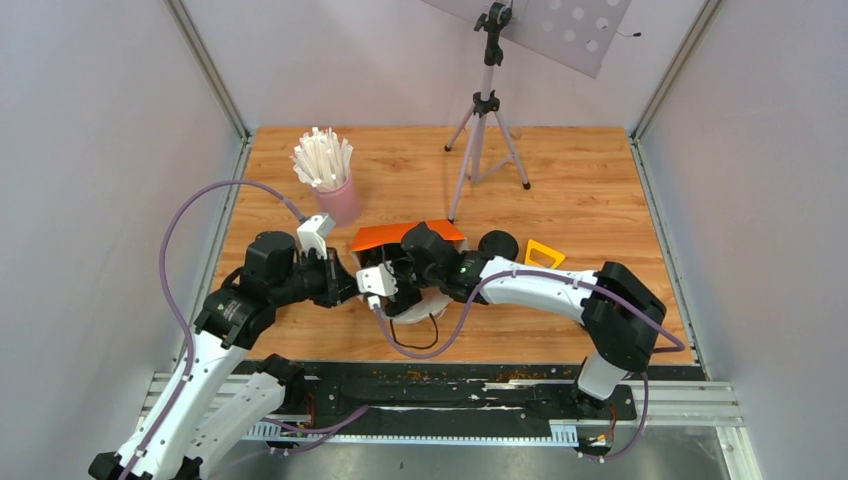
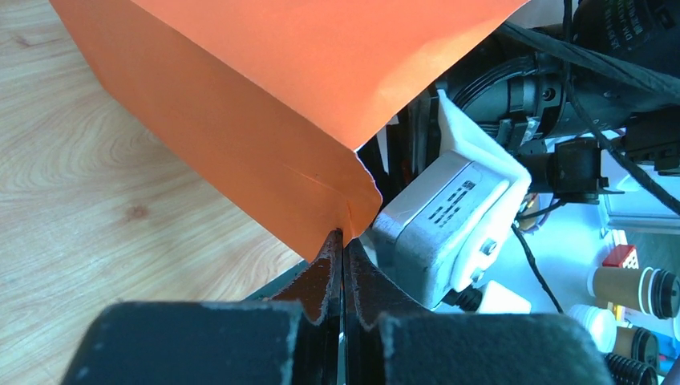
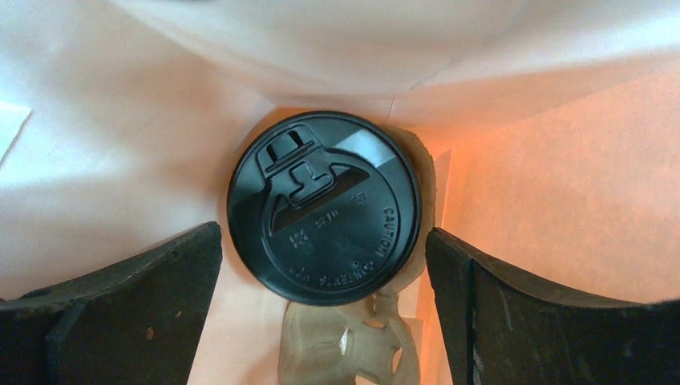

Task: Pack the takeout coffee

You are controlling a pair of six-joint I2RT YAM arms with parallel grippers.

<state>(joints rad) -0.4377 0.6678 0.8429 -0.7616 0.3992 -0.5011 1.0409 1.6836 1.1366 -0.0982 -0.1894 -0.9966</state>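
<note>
Left claw point(image 2: 343, 241): jaws pressed fully together, pinching the corner edge of an orange paper bag point(image 2: 265, 96); the corner fold sits right at the fingertips, w/ wood table point(image 2: 96, 184) showing beyond on the left. Right claw point(image 3: 322, 237): jaws spread wide, nothing gripped; I see it from its own wrist cam reaching down inside the bag, one dark finger point(image 3: 120, 297) on each side of the pic, pale bag walls all around.

Takeout coffee point(image 3: 325, 207): inside the bag, seen from straight above, so only its black lid point(image 3: 353, 184) shows; round, w/ raised sip tab and embossed caution lettering; cup body hidden under it. It sits between the two open fingers, apart from both. A grey-brown moulded piece point(image 3: 345, 345) shows just below the lid's near edge; can't tell what it is.

Overhead cam: both arms meet at the table's middle, over the bag; left arm comes in from the left, right arm from the right. Pink cup of white sticks point(image 1: 338, 200) stands behind the bag to the left; a tripod point(image 1: 487, 130) stands at the back; a small yellow-orange triangle piece point(image 1: 543, 253) lies right of the bag.
</note>
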